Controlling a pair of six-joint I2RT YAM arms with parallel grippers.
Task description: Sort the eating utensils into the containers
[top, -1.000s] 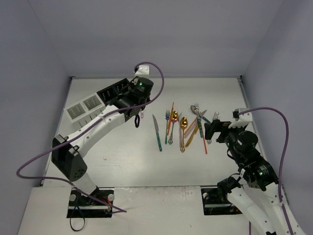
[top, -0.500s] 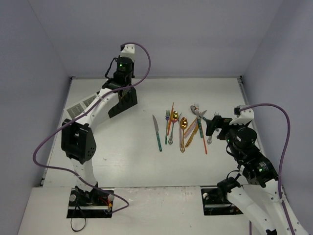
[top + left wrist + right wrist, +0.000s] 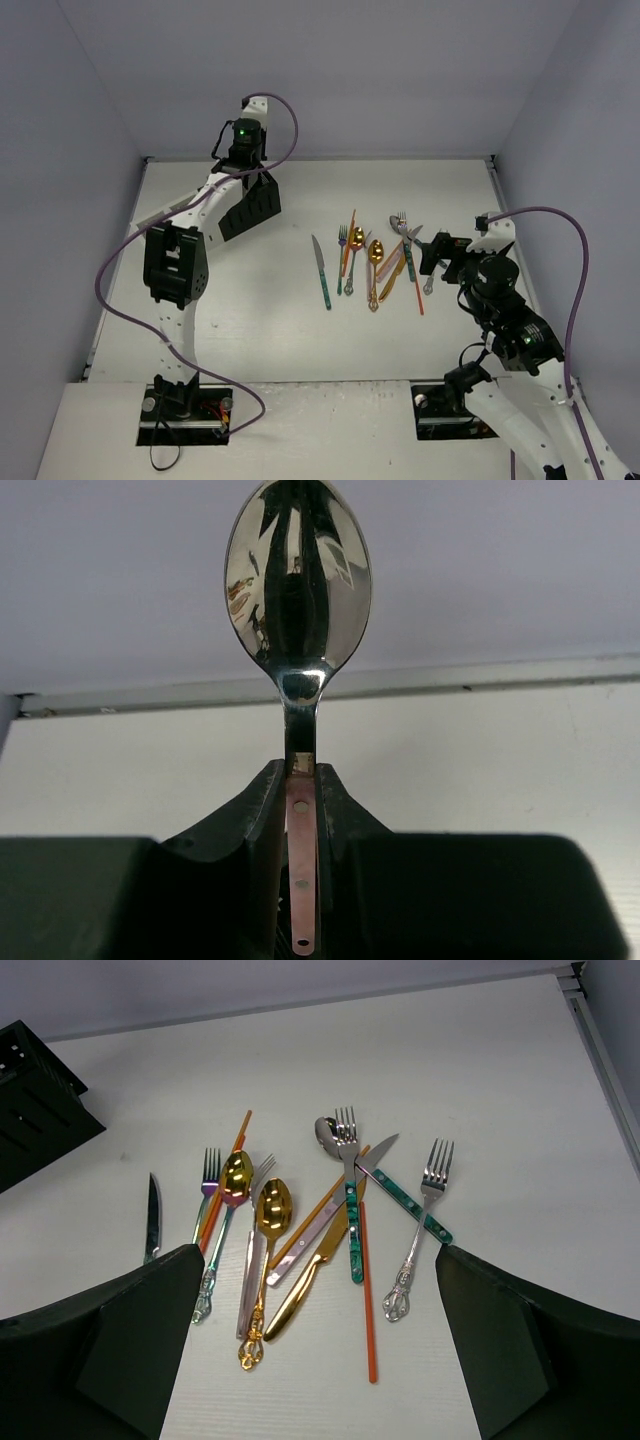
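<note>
The left gripper (image 3: 300, 780) is pinching a silver spoon (image 3: 298, 575) by its pink riveted handle. Its fingers are pressing on both sides of the handle, and the bowl is sticking out beyond the fingertips. In the top view this arm is holding it high over the far left part of the table (image 3: 450, 190). The black caddy (image 3: 35, 1090) is standing at the far left too.

The right gripper (image 3: 318, 1260) is hovering with its fingers spread wide above the utensils (image 3: 380, 260). They are lying in a loose heap near the middle of the table: gold spoons (image 3: 273, 1205), a silver fork (image 3: 425, 1200) and an orange stick (image 3: 366, 1290). A teal-handled knife (image 3: 152, 1222) is lying a little apart, left of the heap.
</note>
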